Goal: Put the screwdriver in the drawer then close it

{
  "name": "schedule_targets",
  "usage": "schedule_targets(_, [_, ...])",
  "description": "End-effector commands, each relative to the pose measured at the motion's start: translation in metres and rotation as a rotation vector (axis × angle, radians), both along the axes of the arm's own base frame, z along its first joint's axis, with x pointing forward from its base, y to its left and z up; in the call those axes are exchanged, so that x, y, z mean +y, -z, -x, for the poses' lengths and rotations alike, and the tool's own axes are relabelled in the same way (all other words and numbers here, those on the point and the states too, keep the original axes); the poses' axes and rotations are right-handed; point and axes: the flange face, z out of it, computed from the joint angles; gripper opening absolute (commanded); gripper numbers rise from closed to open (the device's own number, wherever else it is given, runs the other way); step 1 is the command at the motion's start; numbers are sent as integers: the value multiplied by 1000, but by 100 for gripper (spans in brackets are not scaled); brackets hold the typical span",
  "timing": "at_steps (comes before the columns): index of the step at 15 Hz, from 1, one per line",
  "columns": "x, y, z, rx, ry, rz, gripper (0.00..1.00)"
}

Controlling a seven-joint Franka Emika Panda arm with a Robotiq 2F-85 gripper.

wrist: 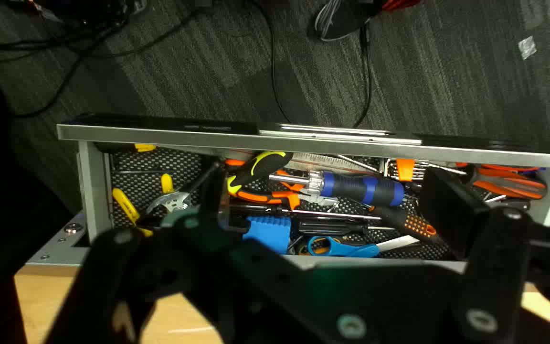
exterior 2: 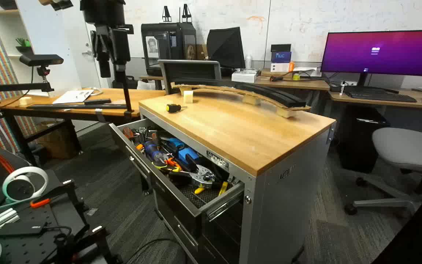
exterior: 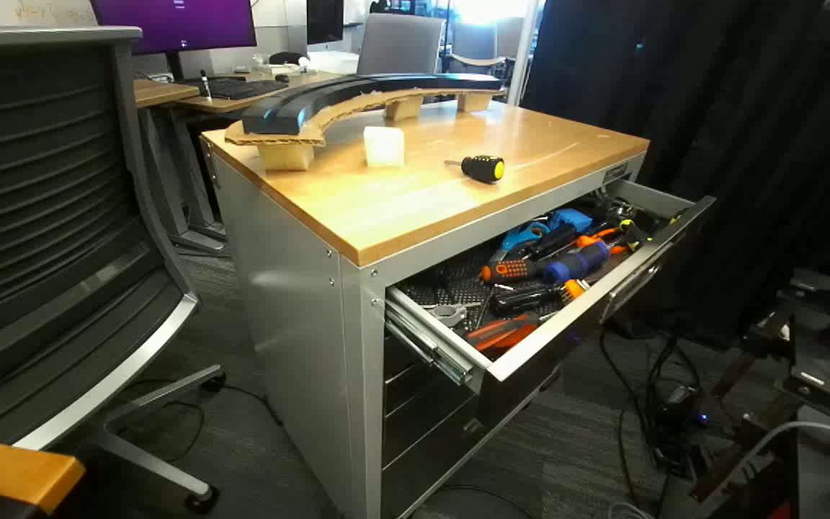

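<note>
Toward the left in an exterior view, the hand (exterior 2: 112, 68) hangs high, jaws wide, nothing in its grip; how far above the drawer (exterior 2: 178, 200) it sits, I can't fairly judge. And that drawer is pulled out and crowded, a blue-and-black driver (exterior 2: 153, 151) among the pile; anything sitting proud may catch under the cabinet (exterior 2: 280, 216) on closing. Now the stubby screwdriver (exterior 2: 173, 107), lying on the wooden surface (exterior 2: 233, 132) near the front edge! One clumsy nudge on that rounded handle and it could roll, maybe clean off. Near it stands a pale block (exterior 2: 188, 96), which the spread hand could clip. Further right, the raised, curved black strip (exterior 2: 269, 94) looks easy to topple with a low sweep.
</note>
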Motion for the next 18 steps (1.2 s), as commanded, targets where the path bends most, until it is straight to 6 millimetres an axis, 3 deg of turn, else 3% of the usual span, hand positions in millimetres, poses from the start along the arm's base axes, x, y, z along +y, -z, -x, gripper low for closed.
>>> schedule_targets(1, [0, -1, 0, -1, 0, 0, 100])
schedule_targets(14, [0, -3, -1, -4, 0, 0, 100])
schedule_targets(15, [1, -3, -5, -23, 7, 4, 100])
schedule_targets(18, [33, 15, -44, -98, -16, -65, 100])
